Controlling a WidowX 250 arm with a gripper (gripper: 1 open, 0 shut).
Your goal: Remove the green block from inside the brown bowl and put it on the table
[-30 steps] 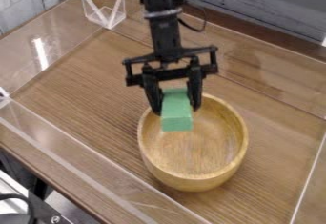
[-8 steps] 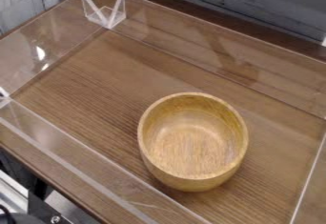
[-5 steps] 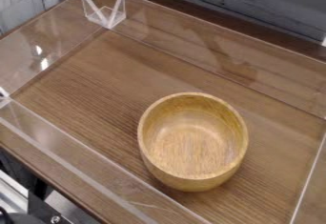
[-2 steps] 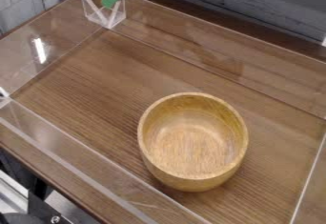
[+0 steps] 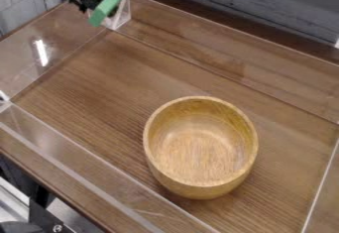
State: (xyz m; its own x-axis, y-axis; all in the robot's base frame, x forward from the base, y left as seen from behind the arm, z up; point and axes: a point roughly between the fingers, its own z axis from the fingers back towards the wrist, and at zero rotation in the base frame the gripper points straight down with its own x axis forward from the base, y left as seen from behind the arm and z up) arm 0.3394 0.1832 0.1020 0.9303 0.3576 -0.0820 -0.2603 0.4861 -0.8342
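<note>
The green block (image 5: 101, 11) hangs at the top left of the camera view, above the far left corner of the table (image 5: 126, 83). My gripper (image 5: 99, 3) reaches in from the top edge, its dark fingers shut on the block; only the fingers' lower parts show. The brown bowl (image 5: 150, 141) stands on the table at the lower right. It is upright with nothing inside, well away from the gripper.
Low clear acrylic walls (image 5: 38, 51) border the tabletop on all sides. A small clear angled bracket (image 5: 119, 19) stands at the far left corner, right beside the held block. A grey wall lies behind the table.
A second ago neither gripper nor block was in view. The green block then entered at the top edge, and now gripper and block have come lower and leftward into the far left corner.
</note>
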